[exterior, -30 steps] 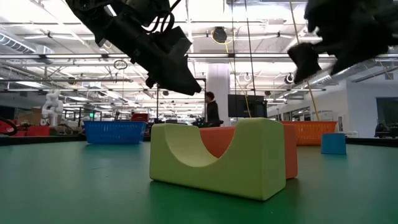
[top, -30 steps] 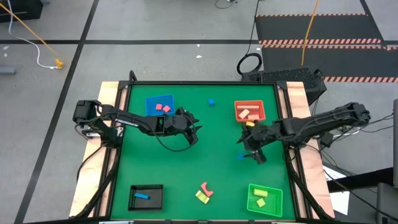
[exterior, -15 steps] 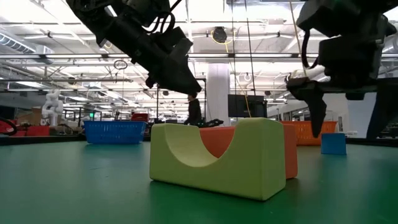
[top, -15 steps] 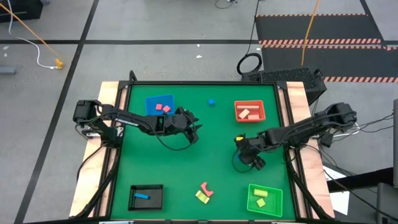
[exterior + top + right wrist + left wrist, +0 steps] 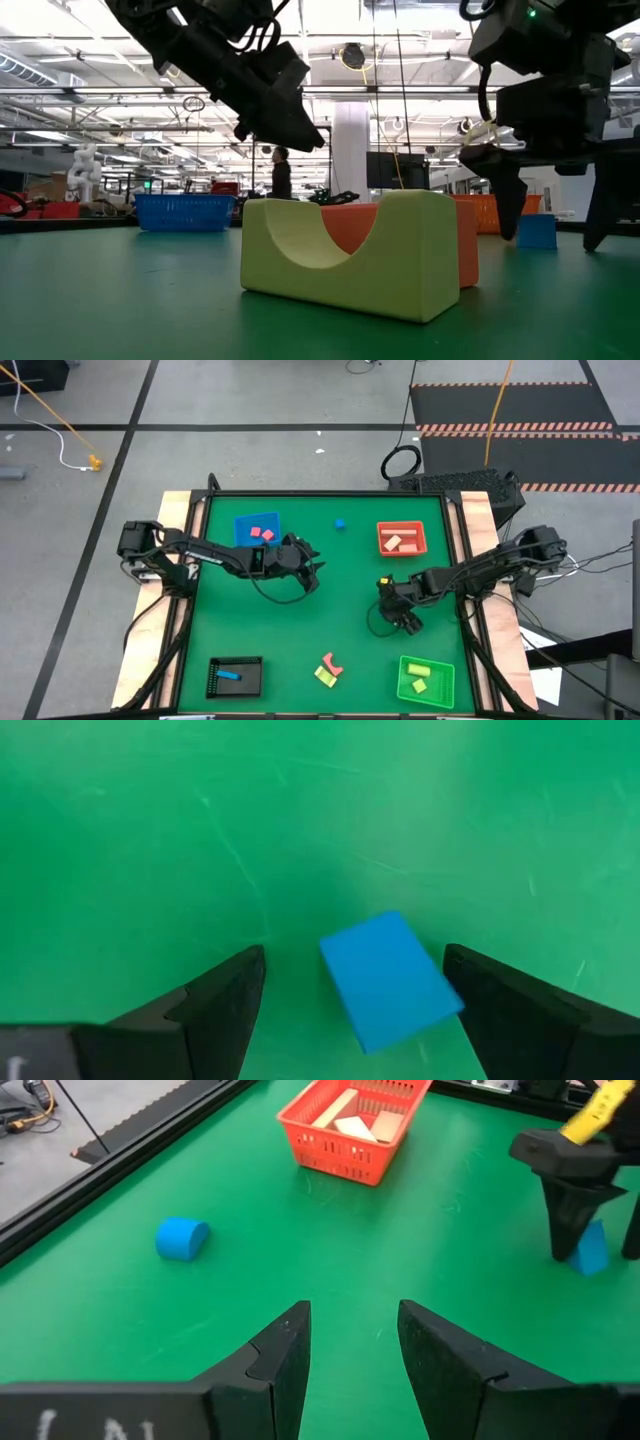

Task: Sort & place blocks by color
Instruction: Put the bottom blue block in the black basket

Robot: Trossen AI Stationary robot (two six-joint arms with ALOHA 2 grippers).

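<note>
Nearest you, a yellow arch [image 5: 324, 676] and pink block [image 5: 333, 663] lie unsorted; farther in, your right gripper [image 5: 352, 1005] hangs spread over a blue block [image 5: 390, 980], not yet grasping. Beyond, trays hold some blocks, seemingly mismatched by color, and the left gripper [image 5: 352, 1350], parted and empty, sees a blue cylinder [image 5: 181, 1239] that the low view lacks.

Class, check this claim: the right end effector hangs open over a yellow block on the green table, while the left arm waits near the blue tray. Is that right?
One error: the block between the open right end effector fingers is blue, not yellow, as the right wrist view shows. The rest stands: the left arm waits near the blue tray.
</note>
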